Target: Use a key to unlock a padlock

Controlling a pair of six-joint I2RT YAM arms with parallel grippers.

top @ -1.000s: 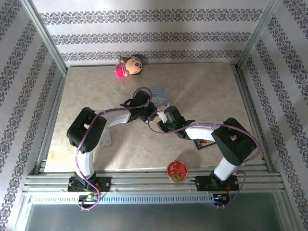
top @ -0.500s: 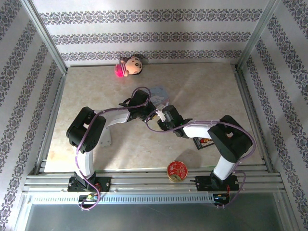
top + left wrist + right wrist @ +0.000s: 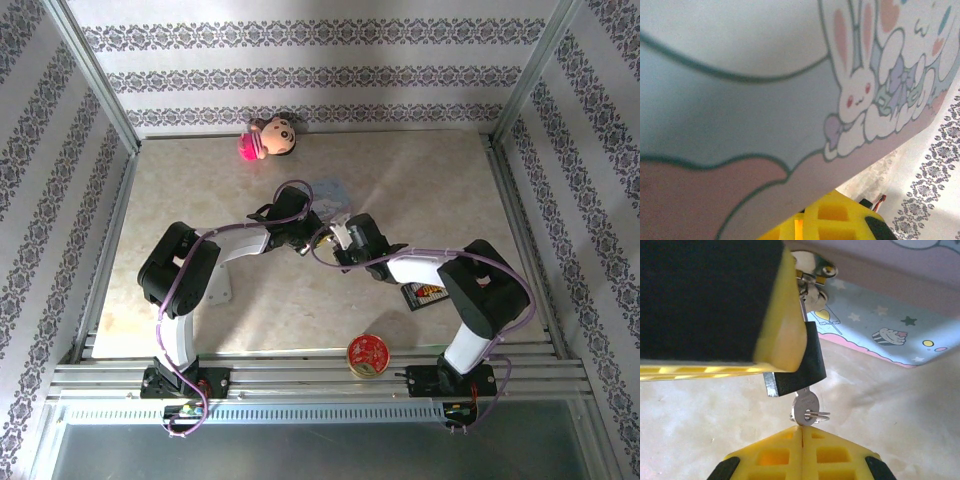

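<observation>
Near the tabletop's [image 3: 900, 415] middle, the padlock [image 3: 804, 365], hung on the box's [image 3: 875, 315] hasp [image 3: 812, 267], is pinched by the left fingers [image 3: 715, 300], its key [image 3: 804, 409] pointing straight down at the right gripper [image 3: 801, 432], closed tight just beneath.

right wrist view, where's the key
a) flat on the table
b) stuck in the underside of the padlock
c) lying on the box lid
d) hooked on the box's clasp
b: the key pokes down out of the bottom of the black padlock, with its head right at the tips of the shut right pincer.
</observation>
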